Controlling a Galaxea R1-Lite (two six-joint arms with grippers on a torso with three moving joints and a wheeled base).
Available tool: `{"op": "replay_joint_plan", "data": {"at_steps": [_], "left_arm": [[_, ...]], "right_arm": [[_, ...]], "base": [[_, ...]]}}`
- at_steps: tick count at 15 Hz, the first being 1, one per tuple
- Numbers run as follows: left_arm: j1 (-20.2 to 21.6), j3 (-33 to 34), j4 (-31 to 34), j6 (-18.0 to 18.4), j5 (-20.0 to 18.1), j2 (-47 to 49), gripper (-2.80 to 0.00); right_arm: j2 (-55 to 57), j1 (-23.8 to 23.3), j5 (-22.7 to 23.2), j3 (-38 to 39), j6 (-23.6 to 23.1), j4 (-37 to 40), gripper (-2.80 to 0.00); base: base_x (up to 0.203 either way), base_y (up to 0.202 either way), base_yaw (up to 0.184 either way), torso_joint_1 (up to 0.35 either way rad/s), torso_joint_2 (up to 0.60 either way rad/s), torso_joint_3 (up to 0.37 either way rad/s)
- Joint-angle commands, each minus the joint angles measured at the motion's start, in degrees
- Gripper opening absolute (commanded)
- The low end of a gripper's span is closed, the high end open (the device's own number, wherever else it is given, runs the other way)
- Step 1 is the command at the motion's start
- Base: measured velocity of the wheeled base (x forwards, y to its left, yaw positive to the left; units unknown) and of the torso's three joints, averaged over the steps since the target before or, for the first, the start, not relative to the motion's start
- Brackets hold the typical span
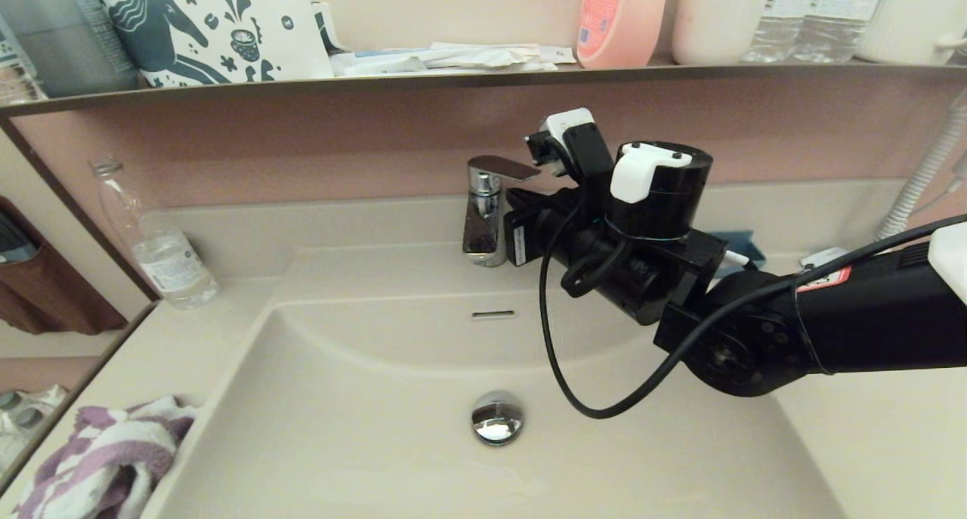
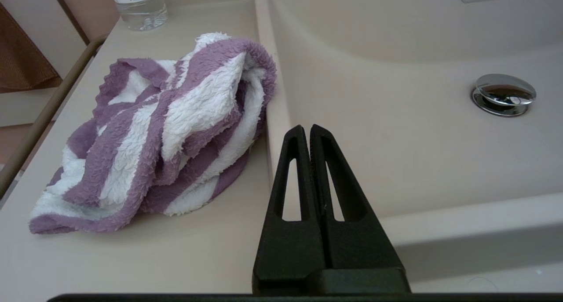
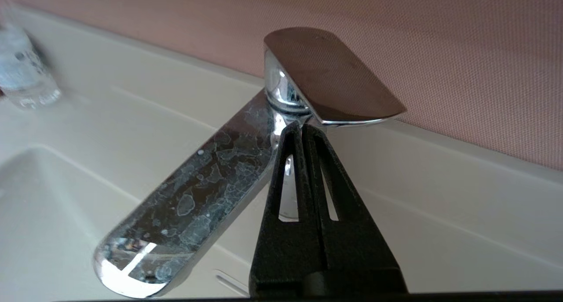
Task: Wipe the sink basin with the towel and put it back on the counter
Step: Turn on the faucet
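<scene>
The purple and white striped towel lies crumpled on the counter, against the left rim of the sink basin. The basin holds nothing but its chrome drain plug. My left gripper shows only in its wrist view. It is shut and empty, hovering over the basin's left rim just right of the towel. My right gripper is shut and empty, its tips right under the lever of the chrome faucet. The right arm reaches across the basin's back.
A clear water bottle stands on the counter at the back left. The dark-edged shelf above carries a pink bottle, papers and other containers. A grey hose hangs at the far right, with small items behind the arm.
</scene>
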Motion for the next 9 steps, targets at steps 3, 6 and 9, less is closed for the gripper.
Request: {"op": "replay_joint_plan", "data": {"at_steps": [3, 6, 9], "left_arm": [[0.0, 0.0, 0.0, 0.0, 0.0, 0.0, -2.8], [0.0, 0.0, 0.0, 0.0, 0.0, 0.0, -2.8], [0.0, 0.0, 0.0, 0.0, 0.0, 0.0, -2.8]], "right_arm": [[0.7, -0.1, -0.4, -1.8, -1.0, -0.4, -2.8], [1.4, -0.2, -1.0, -5.3, -1.1, -0.5, -2.8], [1.2, -0.2, -1.2, -5.8, -1.1, -0.5, -2.8]], "base": [[0.0, 0.0, 0.0, 0.0, 0.0, 0.0], [0.0, 0.0, 0.0, 0.0, 0.0, 0.0], [0.0, 0.0, 0.0, 0.0, 0.0, 0.0]]}}
